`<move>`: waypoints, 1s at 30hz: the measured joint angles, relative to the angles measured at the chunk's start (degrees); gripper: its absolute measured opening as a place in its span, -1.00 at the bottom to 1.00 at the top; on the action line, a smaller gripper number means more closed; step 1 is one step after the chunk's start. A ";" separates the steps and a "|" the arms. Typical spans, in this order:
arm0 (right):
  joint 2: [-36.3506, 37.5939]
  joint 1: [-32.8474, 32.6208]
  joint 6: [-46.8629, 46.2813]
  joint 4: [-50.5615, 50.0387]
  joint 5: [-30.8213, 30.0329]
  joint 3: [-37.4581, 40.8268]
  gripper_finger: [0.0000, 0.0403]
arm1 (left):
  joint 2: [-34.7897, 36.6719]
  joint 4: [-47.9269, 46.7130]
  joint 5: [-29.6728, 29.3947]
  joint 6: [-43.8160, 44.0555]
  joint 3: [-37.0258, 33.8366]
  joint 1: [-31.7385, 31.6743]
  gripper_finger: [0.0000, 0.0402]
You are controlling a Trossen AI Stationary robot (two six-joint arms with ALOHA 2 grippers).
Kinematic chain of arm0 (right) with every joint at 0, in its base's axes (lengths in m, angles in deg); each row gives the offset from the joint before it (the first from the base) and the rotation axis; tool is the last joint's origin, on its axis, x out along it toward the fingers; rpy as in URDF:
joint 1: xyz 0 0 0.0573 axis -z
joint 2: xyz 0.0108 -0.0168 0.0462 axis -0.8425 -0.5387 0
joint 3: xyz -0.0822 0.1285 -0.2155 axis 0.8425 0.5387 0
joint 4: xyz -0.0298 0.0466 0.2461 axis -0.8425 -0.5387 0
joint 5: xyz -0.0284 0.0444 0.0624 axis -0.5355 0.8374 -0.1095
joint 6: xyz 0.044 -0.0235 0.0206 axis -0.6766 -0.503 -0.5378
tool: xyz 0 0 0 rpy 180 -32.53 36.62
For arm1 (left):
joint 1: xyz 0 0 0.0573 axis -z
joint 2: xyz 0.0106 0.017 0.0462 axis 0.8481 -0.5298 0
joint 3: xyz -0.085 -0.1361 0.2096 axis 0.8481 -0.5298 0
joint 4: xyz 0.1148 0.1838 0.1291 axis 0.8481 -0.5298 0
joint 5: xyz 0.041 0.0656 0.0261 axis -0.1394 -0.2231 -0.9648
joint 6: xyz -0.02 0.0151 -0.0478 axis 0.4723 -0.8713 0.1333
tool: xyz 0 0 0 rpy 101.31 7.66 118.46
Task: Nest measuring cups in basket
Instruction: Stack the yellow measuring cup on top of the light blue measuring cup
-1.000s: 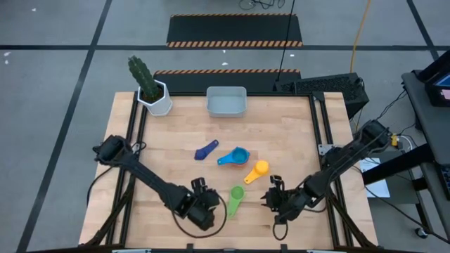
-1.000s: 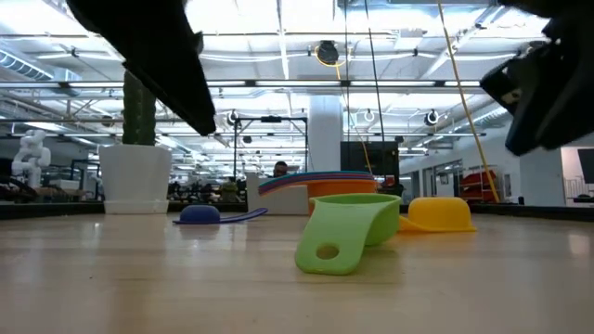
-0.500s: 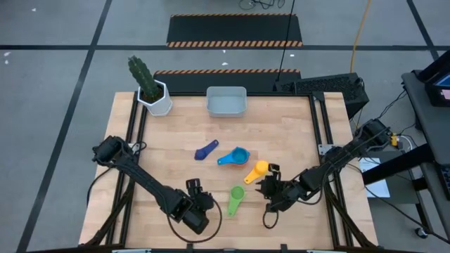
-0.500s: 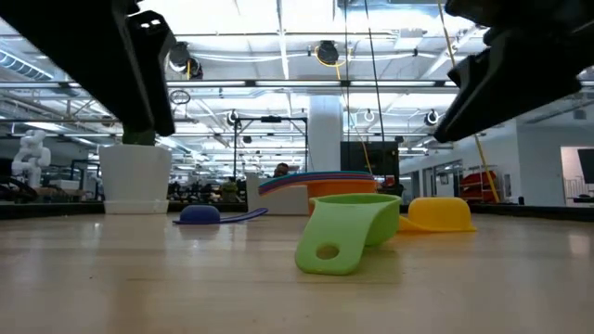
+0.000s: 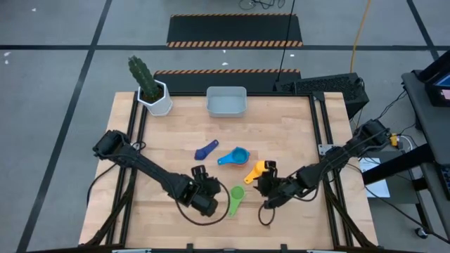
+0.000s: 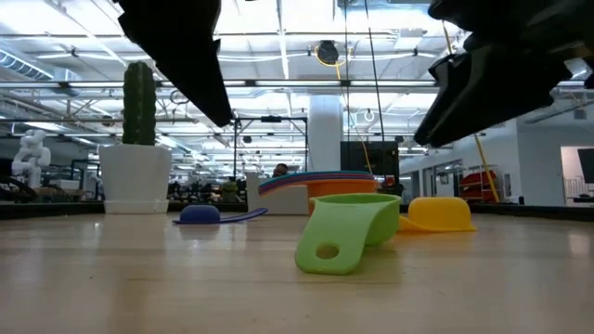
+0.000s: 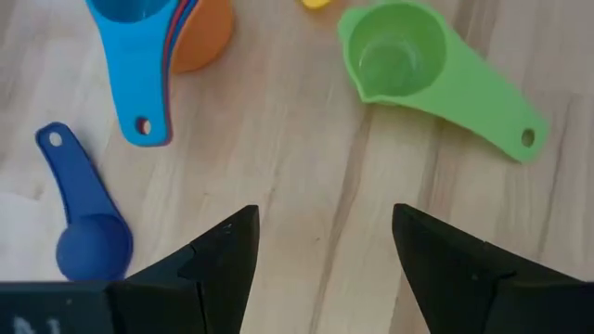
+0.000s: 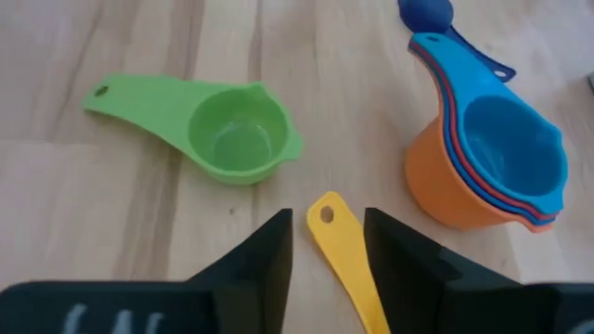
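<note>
The pale basket (image 5: 226, 102) stands at the table's far edge. A light blue and orange stack of cups (image 5: 235, 157) (image 7: 148, 37) (image 8: 487, 158) sits mid-table. The dark blue cup (image 5: 206, 150) (image 7: 82, 227) lies to its left, bowl down. The green cup (image 5: 235, 198) (image 7: 408, 65) (image 8: 223, 130) lies nearer, bowl up. My right gripper (image 5: 260, 177) (image 8: 327, 243) hangs open, a finger on each side of the yellow cup's handle (image 8: 336, 243), without touching it. My left gripper (image 5: 213, 181) (image 7: 325, 232) hovers open over bare wood, left of the green cup.
A white hexagonal pot with a cactus (image 5: 155, 95) (image 6: 135, 176) stands at the far left corner, beside the basket. Bare wood lies between the cups and the basket. In the low view both arms hang above the table, the green cup (image 6: 348, 232) and yellow cup (image 6: 436, 213) below them.
My right gripper has moved from the near edge toward the far side and leftward, and now stands over the yellow cup's handle. My left gripper has moved from the near edge toward the far side. No cup has moved.
</note>
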 joint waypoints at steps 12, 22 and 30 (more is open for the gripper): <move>-0.31 0.96 0.33 3.38 -3.08 0.00 -0.05 | 0.00 5.76 0.20 -0.60 0.00 -0.92 0.25; -5.17 2.40 -1.37 4.31 -2.57 0.02 -0.05 | 0.00 6.40 0.16 -3.31 0.00 -1.45 0.25; -13.09 4.37 1.66 10.60 1.38 0.02 -0.05 | 0.00 6.44 0.29 -3.70 -0.02 -1.38 0.25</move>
